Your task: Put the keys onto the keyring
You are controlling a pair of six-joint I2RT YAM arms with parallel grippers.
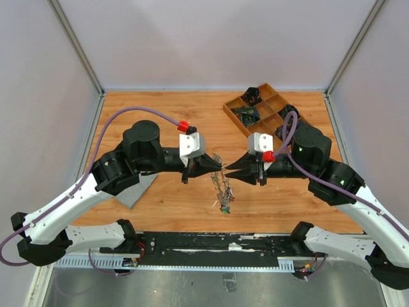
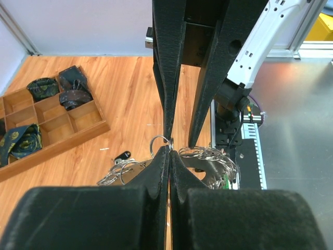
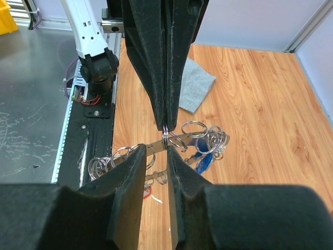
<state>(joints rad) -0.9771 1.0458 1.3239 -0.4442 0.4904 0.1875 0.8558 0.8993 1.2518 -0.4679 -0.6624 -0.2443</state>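
The keyring (image 1: 222, 187) is a tangled bunch of silver rings and keys below both gripper tips at the table's middle. My left gripper (image 1: 220, 167) is shut on a small split ring (image 3: 165, 137) of that bunch, which hangs lifted; in its own view the pinch is at the fingertips (image 2: 170, 145). A flat silver key (image 3: 182, 140) threads through this ring. My right gripper (image 3: 154, 150) faces it tip to tip, jaws a little apart, with the ring at the tip of one jaw, not between them. Tags show in blue (image 3: 204, 158), black (image 2: 122, 155) and green (image 1: 225, 208).
A wooden compartment tray (image 1: 238, 119) with dark rolled fabric stands at the back right. A grey cloth (image 1: 137, 190) lies under the left arm. A black base rail (image 1: 211, 243) runs along the table's near edge.
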